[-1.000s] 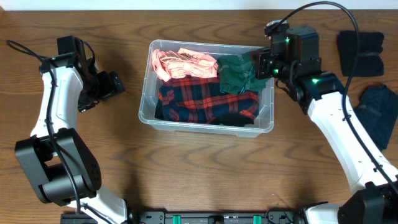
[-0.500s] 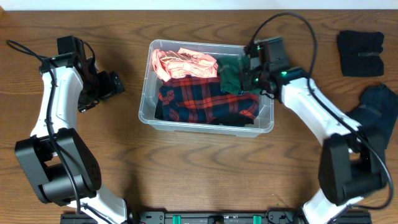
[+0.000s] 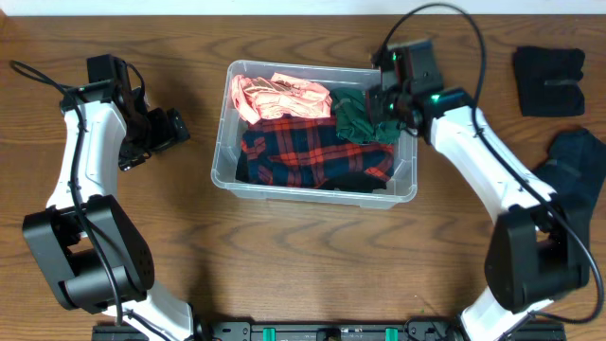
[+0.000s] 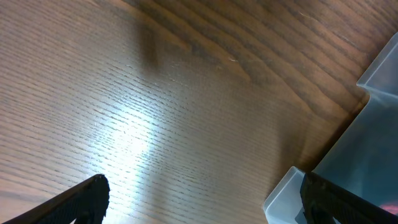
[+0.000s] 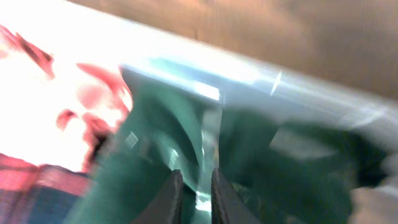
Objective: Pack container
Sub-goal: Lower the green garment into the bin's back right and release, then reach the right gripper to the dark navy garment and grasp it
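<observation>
The container [image 3: 312,192] is a clear plastic bin at mid-table. It holds a pink cloth [image 3: 279,95], a red and blue plaid cloth [image 3: 303,147], a green cloth [image 3: 355,116] and something black at the front right. My right gripper [image 3: 379,109] is at the bin's back right corner. In the blurred right wrist view its fingers [image 5: 196,177] are almost together, pinching a fold of the green cloth [image 5: 298,162] below the bin's rim [image 5: 249,74]. My left gripper [image 3: 180,128] is open and empty over bare table left of the bin. Its fingers [image 4: 202,186] are wide apart, with the bin's corner [image 4: 286,193] beside them.
A black folded garment [image 3: 549,80] lies at the back right of the wooden table. A dark blue-black cloth [image 3: 579,166] lies at the right edge. Cables trail behind both arms.
My right arm has swung in and dropped from above the bin's right edge to the green cloth at the back right corner. The left arm has not moved.
</observation>
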`<state>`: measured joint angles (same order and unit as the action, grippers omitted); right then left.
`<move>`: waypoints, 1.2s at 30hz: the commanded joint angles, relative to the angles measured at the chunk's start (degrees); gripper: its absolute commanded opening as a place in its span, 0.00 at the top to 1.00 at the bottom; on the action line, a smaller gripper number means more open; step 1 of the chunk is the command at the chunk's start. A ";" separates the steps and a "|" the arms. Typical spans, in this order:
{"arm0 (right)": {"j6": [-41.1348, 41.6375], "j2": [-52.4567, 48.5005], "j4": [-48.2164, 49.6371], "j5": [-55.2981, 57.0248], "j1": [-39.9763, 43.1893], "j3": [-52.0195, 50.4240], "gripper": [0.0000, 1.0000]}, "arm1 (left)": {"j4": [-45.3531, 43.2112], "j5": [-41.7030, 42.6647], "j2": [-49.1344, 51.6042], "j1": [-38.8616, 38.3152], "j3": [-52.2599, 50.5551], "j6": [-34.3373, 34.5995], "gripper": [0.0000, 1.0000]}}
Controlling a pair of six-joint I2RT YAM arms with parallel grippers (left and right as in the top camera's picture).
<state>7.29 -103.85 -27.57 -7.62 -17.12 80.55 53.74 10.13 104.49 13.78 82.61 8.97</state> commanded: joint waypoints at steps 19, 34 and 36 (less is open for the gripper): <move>3.39 9.49 -6.45 0.72 22.93 7.82 0.04 | -1.14 -0.26 0.11 0.20 -0.26 -0.31 0.02; 1.51 -1.33 -3.17 -6.82 41.11 7.82 0.01 | -1.11 -0.28 0.11 0.20 -0.26 -0.31 0.02; 0.09 -2.80 -0.68 -7.67 42.93 7.82 0.01 | -1.11 -0.28 0.11 0.20 -0.26 -0.31 0.02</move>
<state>11.05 -104.47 -29.71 -11.31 23.83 88.33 52.49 10.15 104.49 13.78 82.61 8.97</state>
